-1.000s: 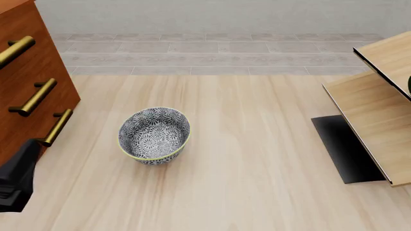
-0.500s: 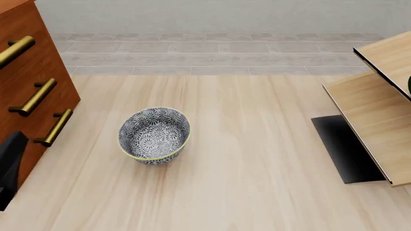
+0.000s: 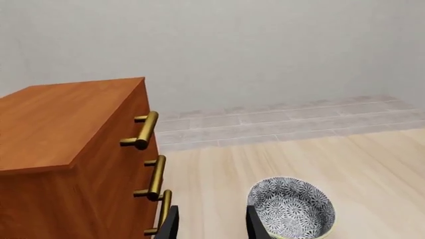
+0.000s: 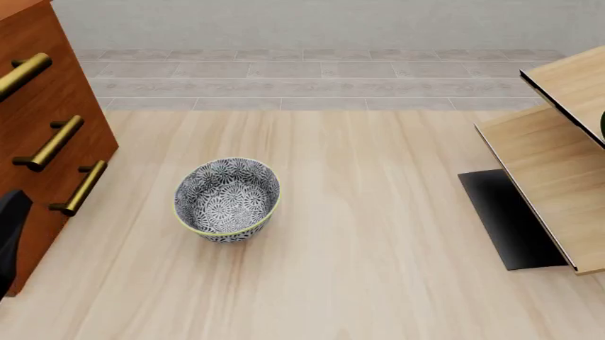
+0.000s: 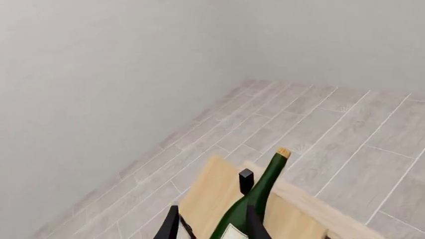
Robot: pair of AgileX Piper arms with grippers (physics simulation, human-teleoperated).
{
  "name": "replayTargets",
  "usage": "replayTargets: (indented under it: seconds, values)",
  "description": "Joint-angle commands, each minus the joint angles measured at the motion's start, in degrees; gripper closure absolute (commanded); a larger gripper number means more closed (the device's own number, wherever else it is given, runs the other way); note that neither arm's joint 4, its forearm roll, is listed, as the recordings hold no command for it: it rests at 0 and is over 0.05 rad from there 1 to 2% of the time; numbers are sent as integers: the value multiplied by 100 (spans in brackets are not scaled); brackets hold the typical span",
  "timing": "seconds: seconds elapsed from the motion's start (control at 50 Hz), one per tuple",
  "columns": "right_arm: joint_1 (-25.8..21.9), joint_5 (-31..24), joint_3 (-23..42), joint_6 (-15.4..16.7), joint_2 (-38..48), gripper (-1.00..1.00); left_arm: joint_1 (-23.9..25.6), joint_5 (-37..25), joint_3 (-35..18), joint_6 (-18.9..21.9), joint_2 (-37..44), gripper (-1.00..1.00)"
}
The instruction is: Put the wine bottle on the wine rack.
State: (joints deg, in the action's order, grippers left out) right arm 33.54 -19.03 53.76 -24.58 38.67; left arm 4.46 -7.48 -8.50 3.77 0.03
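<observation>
Wine bottle [image 5: 256, 199] on wine rack [image 5: 211, 194], right gripper [image 5: 211, 224] open, not gripping it.
Bottle already released, lying still on the rack; left gripper [image 3: 209, 224] open, empty.

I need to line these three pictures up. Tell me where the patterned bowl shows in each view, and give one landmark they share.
Front view: the patterned bowl stands on the table left of centre, apart from the cabinet.
Left wrist view: the bowl is at the picture's lower edge, just beyond the left gripper.
Right wrist view: not in it.
Shared landmark: the cabinet's brass handles, seen in the front and left wrist views only.
</observation>
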Motion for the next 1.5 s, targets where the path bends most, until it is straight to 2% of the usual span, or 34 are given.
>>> replayTargets:
  seconds: [0.02, 0.28, 0.44, 0.56, 0.68, 0.86, 0.94, 0.98, 1.08, 1.14, 1.18, 1.24, 1.5]
  values:
    - [-254, -153, -275, 265, -550, -100, -24, -30, -31, -16, -2, -100]
    - [-545, -211, -901, 336, -1105, -100, 21, 34, 33, -44, -2, -100]
    - [-662, -235, -1037, 413, -1267, -100, 28, 24, -1, -38, -2, -100]
    - [-871, -340, -1087, 779, -1515, -100, 11, 29, -8, -44, -2, -100]
    - [-963, -390, -1238, 832, -1678, -100, 42, 62, 12, -53, -2, -100]
    - [-1229, -585, -1355, 1098, -1957, -100, 37, 79, 12, -91, -2, -100]
    - [-1369, -661, -1370, 1428, -2081, -100, 64, 69, 5, -95, -2, -100]
    - [-1373, -707, -1377, 1353, -2129, -100, 74, 43, -19, -89, -2, -100]
    - [-1463, -788, -1432, 1679, -2350, -100, 65, 0, -97, -69, -2, -100]
    - [-1486, -862, -1437, 1666, -2400, -100, 67, -19, -123, -71, -2, -100]
    - [-1592, -955, -1409, 1828, -2492, -100, 64, -36, -146, -60, -2, -100]
    - [-1616, -1052, -1361, 1907, -2622, -100, 75, -55, -163, -42, -2, -100]
    - [-1797, -1242, -1488, 2116, -3015, -100, 123, -161, -265, 13, -2, -100]
